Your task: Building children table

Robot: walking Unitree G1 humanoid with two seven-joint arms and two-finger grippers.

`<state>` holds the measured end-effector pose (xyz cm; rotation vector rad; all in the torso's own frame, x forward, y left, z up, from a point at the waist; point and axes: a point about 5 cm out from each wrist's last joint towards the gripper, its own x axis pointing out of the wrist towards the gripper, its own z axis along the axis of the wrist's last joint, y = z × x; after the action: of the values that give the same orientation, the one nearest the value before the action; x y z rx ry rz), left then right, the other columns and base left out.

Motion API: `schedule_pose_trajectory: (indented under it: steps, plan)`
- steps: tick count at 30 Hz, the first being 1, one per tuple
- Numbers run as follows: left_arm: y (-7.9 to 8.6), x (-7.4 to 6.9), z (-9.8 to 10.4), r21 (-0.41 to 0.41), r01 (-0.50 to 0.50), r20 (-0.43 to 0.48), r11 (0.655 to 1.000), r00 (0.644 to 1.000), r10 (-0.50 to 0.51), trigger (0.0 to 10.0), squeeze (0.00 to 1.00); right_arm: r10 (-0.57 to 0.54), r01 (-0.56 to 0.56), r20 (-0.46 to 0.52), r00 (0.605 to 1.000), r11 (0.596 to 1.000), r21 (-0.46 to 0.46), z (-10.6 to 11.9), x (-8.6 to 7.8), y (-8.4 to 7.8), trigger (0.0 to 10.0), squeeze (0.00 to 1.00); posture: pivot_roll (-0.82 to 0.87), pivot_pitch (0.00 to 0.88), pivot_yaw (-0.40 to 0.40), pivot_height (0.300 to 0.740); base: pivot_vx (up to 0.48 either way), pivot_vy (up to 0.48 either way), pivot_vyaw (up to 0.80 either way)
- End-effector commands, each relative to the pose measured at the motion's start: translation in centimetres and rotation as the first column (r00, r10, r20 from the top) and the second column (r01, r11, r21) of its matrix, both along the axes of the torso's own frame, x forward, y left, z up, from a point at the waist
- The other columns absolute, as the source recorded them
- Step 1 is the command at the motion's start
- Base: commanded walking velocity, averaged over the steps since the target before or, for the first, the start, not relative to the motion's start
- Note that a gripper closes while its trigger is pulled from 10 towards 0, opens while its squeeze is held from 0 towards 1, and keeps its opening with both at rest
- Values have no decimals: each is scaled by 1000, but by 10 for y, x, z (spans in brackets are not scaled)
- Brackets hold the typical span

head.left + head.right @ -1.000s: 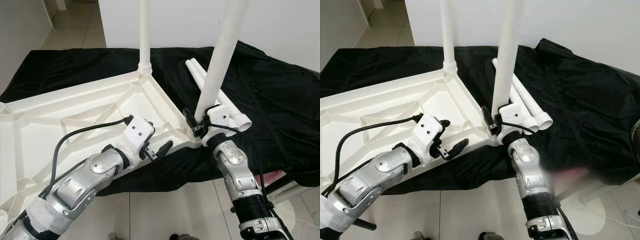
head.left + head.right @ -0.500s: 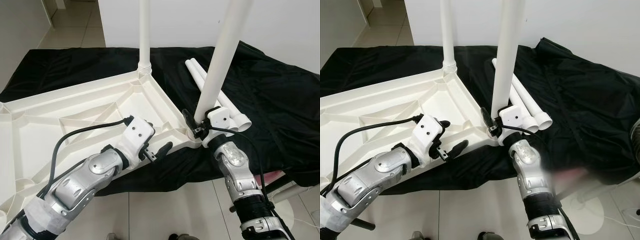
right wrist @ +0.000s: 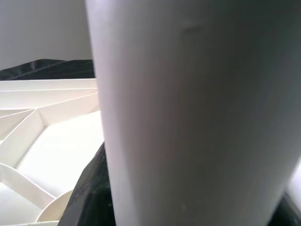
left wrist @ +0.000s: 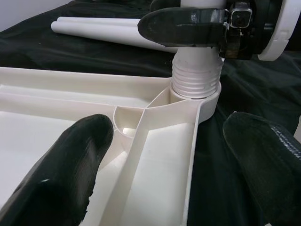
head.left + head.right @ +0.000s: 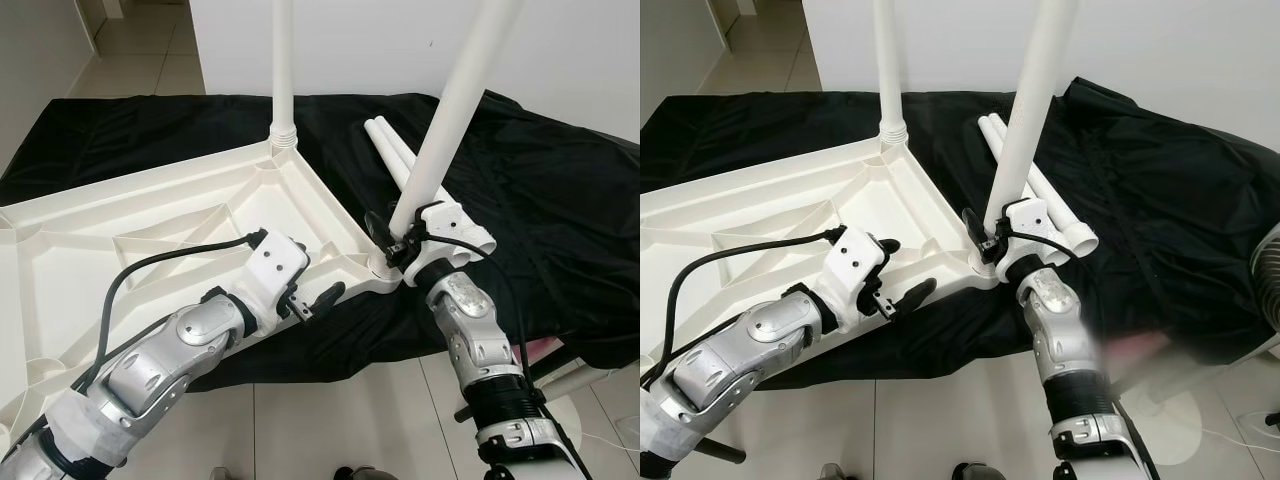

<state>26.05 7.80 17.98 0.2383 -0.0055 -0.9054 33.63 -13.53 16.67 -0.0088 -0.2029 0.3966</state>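
At the near corner socket [image 4: 195, 89] of the upturned tabletop [image 5: 150, 230], the right tool [image 5: 400, 245] clamped a tilted leg [image 5: 445, 125], which wanted straightening before screwing home, while the left tool [image 5: 315, 300] hovered open nearby.

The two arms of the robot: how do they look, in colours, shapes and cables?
Both arms are jointed silver metal segments. Each ends in a white wrist housing carrying two long black fingers: the left gripper and the right gripper. A black cable loops from the left wrist housing back along the forearm; a thinner black cable runs along the right forearm. Black collars ring both arms.
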Motion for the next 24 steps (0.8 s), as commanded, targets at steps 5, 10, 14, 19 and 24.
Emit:
schedule_pose_trajectory:
  steps: [5,10,14,19,24]
  plan:
    - [-9,-16,0,31,315,-50,949,948,-313,10000,0,-38,40,-162,986,999,10,-29,0,-5,10000,0,-30,124,-31,740,0,0,0]
    - [-9,-16,0,31,314,-51,949,949,-313,10000,0,-50,54,-176,983,998,18,-31,-1,-6,10000,0,-32,124,-29,740,0,0,0]
    - [-9,-16,0,33,316,-52,948,948,-314,10000,0,-61,71,-198,978,997,43,-34,-2,-6,10000,0,-33,126,-29,740,0,0,0]
    - [-9,-15,1,34,316,-51,948,948,-314,10000,0,-14,8,-88,996,998,-64,-33,-12,2,10000,0,-33,123,-30,740,0,0,0]
    - [-9,-14,1,35,314,-49,949,949,-312,10000,0,21,-28,-69,997,995,-97,-39,-18,6,10000,0,-32,122,-30,740,0,0,0]
